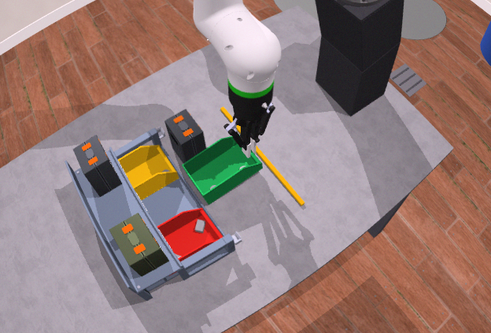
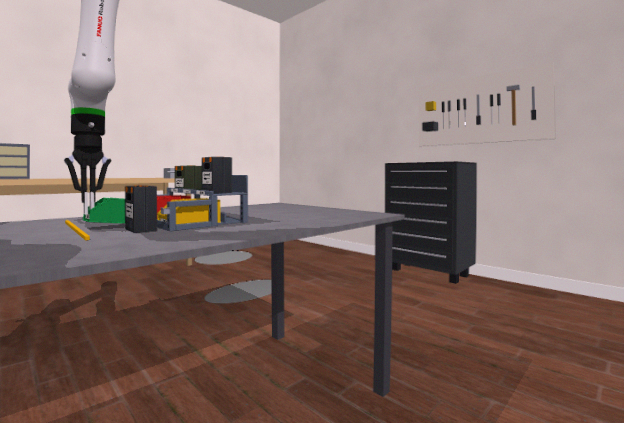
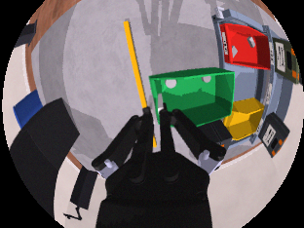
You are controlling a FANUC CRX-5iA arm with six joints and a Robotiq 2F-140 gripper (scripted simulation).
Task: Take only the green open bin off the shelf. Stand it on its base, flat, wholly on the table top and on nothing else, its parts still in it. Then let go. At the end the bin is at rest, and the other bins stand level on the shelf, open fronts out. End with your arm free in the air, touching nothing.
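The green bin [image 1: 223, 175] [image 2: 110, 211] [image 3: 195, 103] is out in front of the shelf [image 1: 170, 201] [image 3: 244, 84], about level, low over or on the table top; contact is too small to tell. No parts show inside it. My gripper [image 1: 249, 150] [image 2: 89, 213] [image 3: 156, 100] points down and is shut on the bin's end wall away from the shelf. The yellow bin [image 1: 151, 172] [image 2: 195, 214] [image 3: 245, 121] and the red bin [image 1: 184, 236] [image 3: 248, 48] sit in the shelf, open fronts out, with an empty bay between them. A grey part lies in the red bin.
A yellow strip [image 1: 282, 181] [image 2: 78, 230] [image 3: 133, 57] lies beside the gripped end. A black case [image 1: 186, 140] [image 2: 140, 209] [image 3: 212, 131] stands close to the green bin and the shelf. Another black case [image 1: 98, 168] and an olive case [image 1: 139, 245] stand on the shelf's upper level.
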